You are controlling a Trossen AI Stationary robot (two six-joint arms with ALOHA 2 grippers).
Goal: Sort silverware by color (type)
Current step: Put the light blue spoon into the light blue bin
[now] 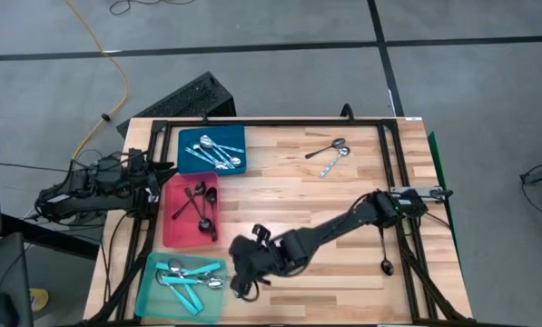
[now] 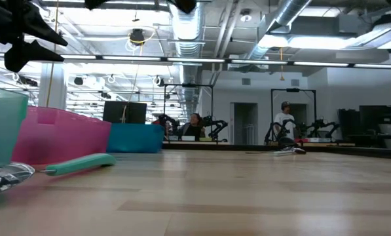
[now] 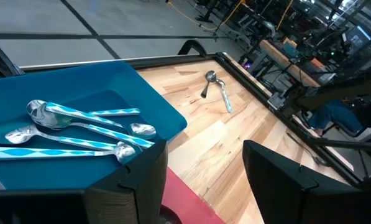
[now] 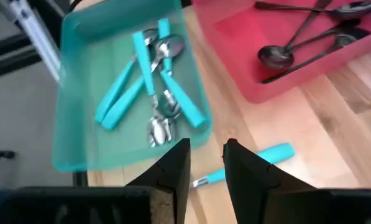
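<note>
- We find the right gripper (image 4: pixel 205 163) well above the near left part of the table, just right of the teal tray (image 1: pixel 151 300). Its fingers stand slightly apart with nothing between them, so we call it open and empty.
- Below those fingers a turquoise-handled spoon (image 4: pixel 260 158) lies on the wood, outside the teal tray and beside its right wall. In the low view its handle shows flat on the table.
- We judge the step in hand to be getting this 1 stray spoon into the teal tray, where others of its kind lie (image 1: pixel 187 277). The next move calls for lowering the fingers astride the thin handle and closing on it.
- The red tray (image 1: pixel 173 238), just beyond, holds the black spoons (image 1: pixel 203 207); the blue tray (image 1: pixel 189 163), farther still, holds silver-bowled spoons with pale blue patterned handles (image 3: pixel 79 127).
- Unsorted: 2 spoons (image 1: pixel 330 156) at the far right, 1 black spoon (image 1: pixel 387 262) near the right edge.
- The left gripper (image 3: pixel 197 180) waits at the table's left edge, by the blue tray, fingers open and empty.
- The right arm hides the stray spoon from above, and we cannot make out its bowl.
</note>
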